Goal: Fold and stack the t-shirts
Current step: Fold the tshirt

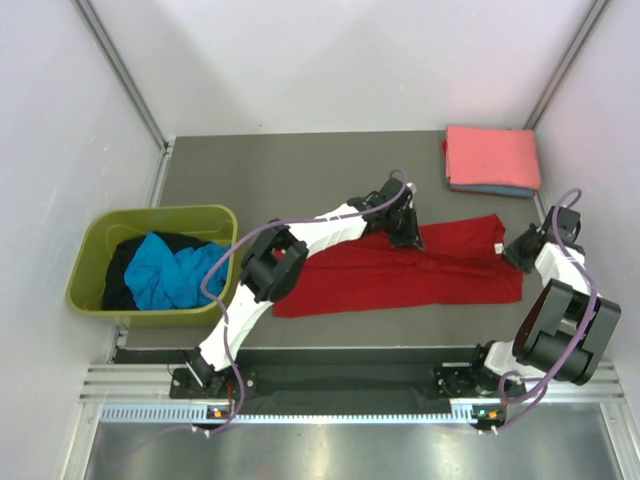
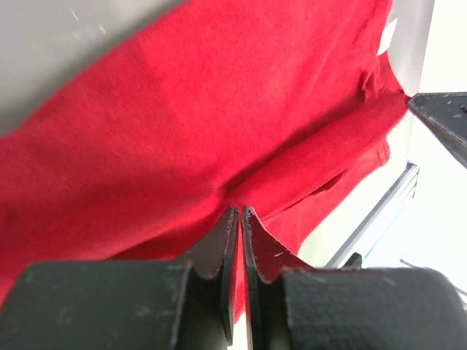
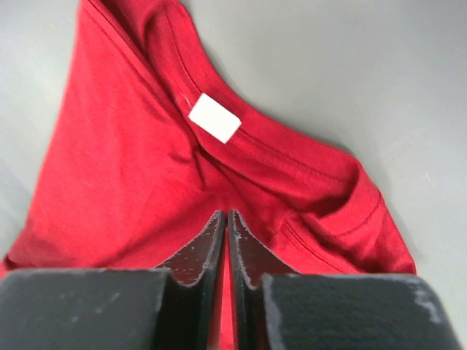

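Grey table (image 1: 300, 170) (white walls (image 1: 330, 60) around) under red t-shirt (image 1: 400, 272)

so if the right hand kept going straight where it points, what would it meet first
The red t-shirt, near its white label; the right hand looks almost on the cloth, though depth is unclear.

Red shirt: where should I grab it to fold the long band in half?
Pinch the shirt at its collar end, by the white label, coming from the right: it lies flat as a long band running left to right, collar rightmost.
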Tool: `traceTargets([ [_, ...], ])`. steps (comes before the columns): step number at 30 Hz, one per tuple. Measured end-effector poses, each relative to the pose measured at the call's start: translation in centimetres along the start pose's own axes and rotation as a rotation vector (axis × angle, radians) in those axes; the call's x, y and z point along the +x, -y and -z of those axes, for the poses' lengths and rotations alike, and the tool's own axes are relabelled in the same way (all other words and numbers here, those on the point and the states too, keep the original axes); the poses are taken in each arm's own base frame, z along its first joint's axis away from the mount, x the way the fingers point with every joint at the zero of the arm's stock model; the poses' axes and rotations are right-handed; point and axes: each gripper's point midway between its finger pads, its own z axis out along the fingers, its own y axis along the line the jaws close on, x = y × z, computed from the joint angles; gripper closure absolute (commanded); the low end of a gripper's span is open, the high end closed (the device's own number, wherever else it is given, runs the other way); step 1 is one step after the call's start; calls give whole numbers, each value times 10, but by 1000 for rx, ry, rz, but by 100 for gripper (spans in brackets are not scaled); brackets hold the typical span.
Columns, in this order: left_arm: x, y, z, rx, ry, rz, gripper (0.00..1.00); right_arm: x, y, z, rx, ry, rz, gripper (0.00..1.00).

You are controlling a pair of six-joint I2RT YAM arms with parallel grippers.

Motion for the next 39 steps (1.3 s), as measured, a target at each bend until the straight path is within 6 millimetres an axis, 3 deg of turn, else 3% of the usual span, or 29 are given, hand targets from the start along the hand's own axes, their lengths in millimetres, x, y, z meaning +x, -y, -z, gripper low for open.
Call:
traceTargets([
  [4, -14, -2, 5, 9, 14, -19, 80, -15, -9, 1, -14, 21, -4, 70],
  [6, -23, -4, 10, 6, 30, -38, 78, -24, -13, 5, -21, 42, 1, 69],
  [11, -33, -9, 21, -14, 43, -78, 79, -28, -26, 23, -36, 83, 36, 80],
  [15, -28, 2, 34, 4, 37, -109, 80, -22, -44, 37, -89, 103, 75, 88],
  [18, -23, 9, 46, 7, 30, -136, 80, -5, -49, 33, -105, 66, 85, 91],
  [22, -18, 3, 58, -54, 28, -168, 80, 26, -34, 16, -64, -26, 61, 92],
  [25, -11, -23, 71, -154, 19, -159, 80, 44, -16, 4, -5, -71, 42, 93],
  [30, 9, -90, 108, -357, -15, -78, 80, 65, 11, -8, 91, -105, 36, 94],
  [34, 21, -133, 149, -522, -9, -33, 80, 61, 11, -7, 97, -90, 37, 87],
  [39, 33, -148, 190, -637, 37, -44, 81, 39, -7, 8, 40, -28, 46, 78],
])
